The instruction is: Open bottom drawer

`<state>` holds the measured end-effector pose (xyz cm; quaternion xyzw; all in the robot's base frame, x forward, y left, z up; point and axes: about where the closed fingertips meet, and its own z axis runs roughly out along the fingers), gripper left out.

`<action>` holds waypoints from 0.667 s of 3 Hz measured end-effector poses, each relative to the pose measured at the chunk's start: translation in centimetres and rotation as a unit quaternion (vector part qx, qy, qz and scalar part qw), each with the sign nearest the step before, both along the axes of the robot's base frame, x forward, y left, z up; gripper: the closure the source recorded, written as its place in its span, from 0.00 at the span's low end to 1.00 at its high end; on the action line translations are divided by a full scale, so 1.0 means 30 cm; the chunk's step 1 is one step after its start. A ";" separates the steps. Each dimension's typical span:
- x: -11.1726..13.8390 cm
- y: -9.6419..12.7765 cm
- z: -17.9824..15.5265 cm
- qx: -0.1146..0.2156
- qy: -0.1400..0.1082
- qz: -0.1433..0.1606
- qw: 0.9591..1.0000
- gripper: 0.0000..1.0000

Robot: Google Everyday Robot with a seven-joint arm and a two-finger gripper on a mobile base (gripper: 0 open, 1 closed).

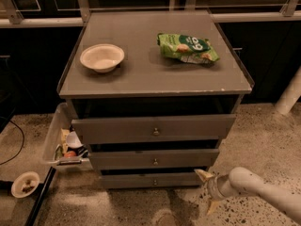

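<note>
Found the pale two-finger claw (208, 190) low by the right front corner of the grey three-drawer cabinet (141, 79), tips (203, 174) spread apart, holding nothing. Placed the slim flat grey bottom drawer (127, 181) just to its left, front running left-right, small round metal knob (154, 181) at centre; judged a leftward reach needed

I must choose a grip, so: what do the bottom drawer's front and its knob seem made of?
The bottom drawer front looks like painted wood or laminate, matte grey: flat, even colour, no shine. Its knob looks metallic: small, round, with a pale glint. The claw, open near the drawer's right end, has tan fingers, perhaps plastic.
</note>
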<state>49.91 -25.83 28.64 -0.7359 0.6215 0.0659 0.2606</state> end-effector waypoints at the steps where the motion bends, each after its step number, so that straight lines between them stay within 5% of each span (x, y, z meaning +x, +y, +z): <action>1: 0.000 0.000 0.000 0.000 0.000 0.000 1.000 0.00; 2: -0.007 0.009 -0.033 0.000 0.015 -0.006 1.000 0.00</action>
